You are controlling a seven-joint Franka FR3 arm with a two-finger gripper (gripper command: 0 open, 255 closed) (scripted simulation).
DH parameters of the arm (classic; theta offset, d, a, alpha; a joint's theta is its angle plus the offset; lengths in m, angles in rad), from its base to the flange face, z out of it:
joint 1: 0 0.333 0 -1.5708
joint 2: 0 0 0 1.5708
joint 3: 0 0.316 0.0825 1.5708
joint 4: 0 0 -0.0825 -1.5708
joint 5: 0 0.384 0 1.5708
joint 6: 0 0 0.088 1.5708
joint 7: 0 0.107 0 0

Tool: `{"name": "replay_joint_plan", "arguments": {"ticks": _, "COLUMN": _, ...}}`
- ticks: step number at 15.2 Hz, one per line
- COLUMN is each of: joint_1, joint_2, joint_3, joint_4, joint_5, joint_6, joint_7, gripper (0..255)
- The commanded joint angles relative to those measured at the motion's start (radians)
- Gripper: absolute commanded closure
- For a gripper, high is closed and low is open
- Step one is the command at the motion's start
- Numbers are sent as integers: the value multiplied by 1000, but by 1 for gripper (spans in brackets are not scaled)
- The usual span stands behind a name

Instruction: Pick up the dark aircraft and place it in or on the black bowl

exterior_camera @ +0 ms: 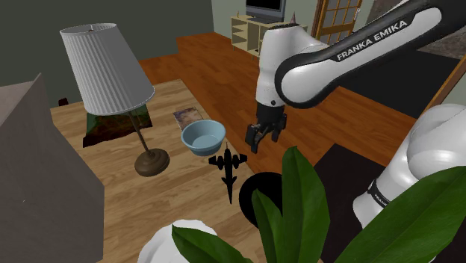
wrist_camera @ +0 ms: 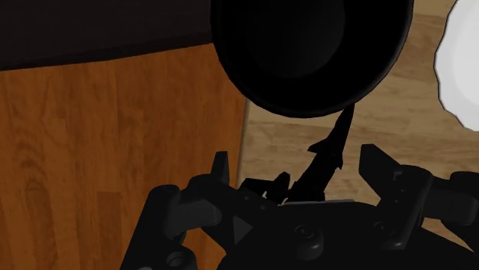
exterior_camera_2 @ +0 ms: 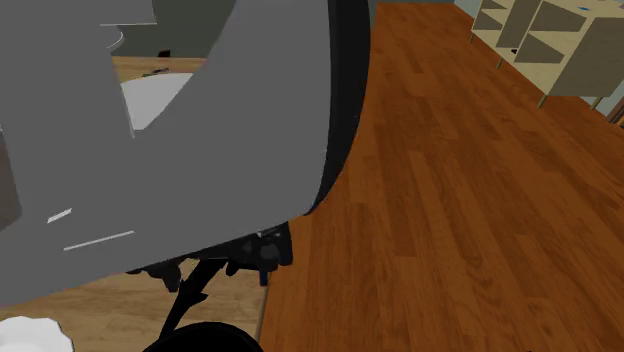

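Hovering with fingers spread, the gripper (exterior_camera: 263,140) frames the dark aircraft (exterior_camera: 228,169) below; lowering squarely astride its fuselage looks wise; black bowl (exterior_camera: 258,187) just beyond.

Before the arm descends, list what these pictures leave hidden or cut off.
Black bowl: shoulder view, part hidden behind plant leaves; wrist view, cut by the edge.
Dark aircraft: wrist view, rear under the gripper.
Table: second exterior view, mostly blocked by a large grey shape.
White object: wrist view, cut off; unidentifiable.
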Motion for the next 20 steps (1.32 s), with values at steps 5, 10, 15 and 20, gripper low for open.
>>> {"name": "replay_joint_plan", "arguments": {"ticks": 5, "joint_1": -54, "joint_2": 263, "joint_3": 124, "joint_4": 56, "joint_5": -111, "joint_6": 251, "joint_7": 196, "gripper": 0}}
{"name": "replay_joint_plan", "arguments": {"ticks": 10, "joint_1": -85, "joint_2": 519, "joint_3": 159, "joint_4": 158, "joint_5": -413, "joint_6": 397, "joint_7": 494, "gripper": 0}}
{"name": "replay_joint_plan", "arguments": {"ticks": 15, "joint_1": -2, "joint_2": 688, "joint_3": 64, "joint_4": 249, "joint_5": -638, "joint_6": 459, "joint_7": 700, "gripper": 0}}
{"name": "replay_joint_plan", "arguments": {"ticks": 20, "joint_1": 41, "joint_2": 762, "joint_3": 6, "joint_4": 268, "joint_5": -717, "joint_6": 507, "joint_7": 758, "gripper": 0}}
